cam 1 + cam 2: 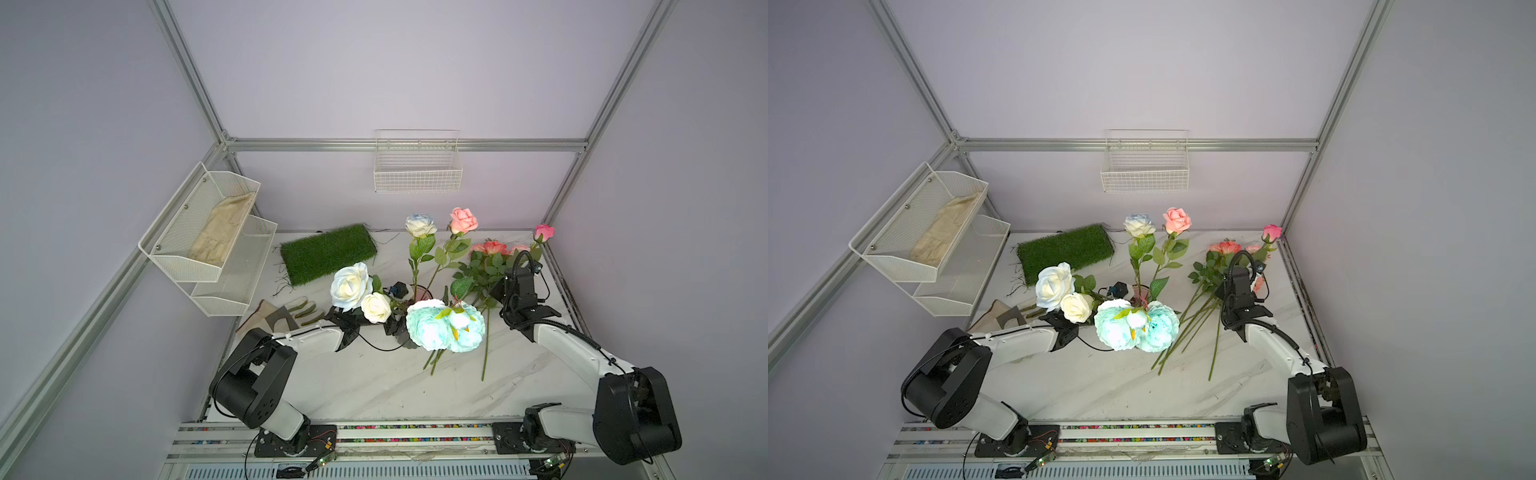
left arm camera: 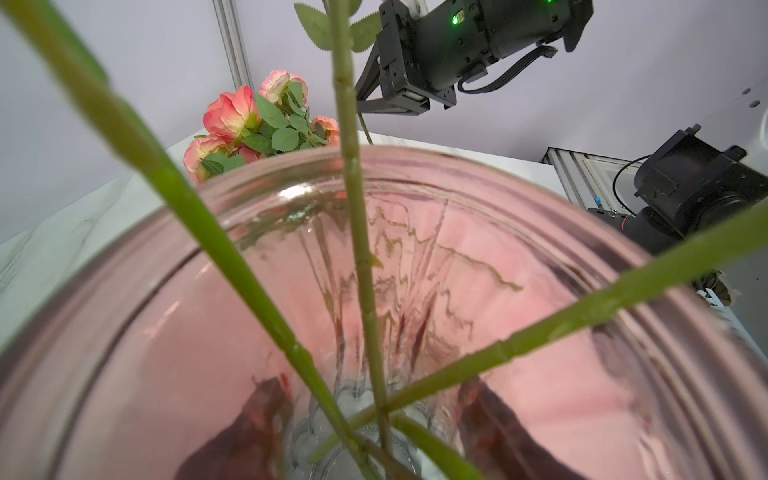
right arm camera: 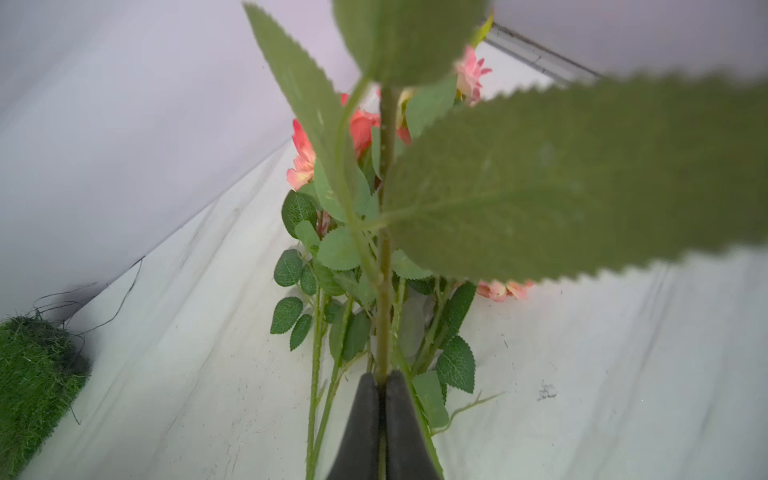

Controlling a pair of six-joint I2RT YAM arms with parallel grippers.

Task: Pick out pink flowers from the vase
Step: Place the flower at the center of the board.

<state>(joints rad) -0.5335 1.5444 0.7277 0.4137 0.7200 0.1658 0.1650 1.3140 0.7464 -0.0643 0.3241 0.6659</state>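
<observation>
Vase (image 2: 415, 291) fills my left wrist view, left end effector (image 2: 374, 419) clamped round it, centre of worktop (image 1: 374, 386). Right end effector (image 3: 382, 386) pinched on a leafy stem (image 3: 384, 291) above pink flowers (image 1: 494, 248) lying far right.

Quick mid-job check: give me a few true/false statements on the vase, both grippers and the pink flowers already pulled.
1. A light pink rose stands in the vase. True.
2. The right gripper has open jaws and holds nothing. False: its jaws are shut on a green stem.
3. The left gripper grips the vase. True: its fingers show through the glass in the left wrist view.
4. The coral-pink flowers lie in the wire basket. False: they lie on the table, at its far right.
</observation>
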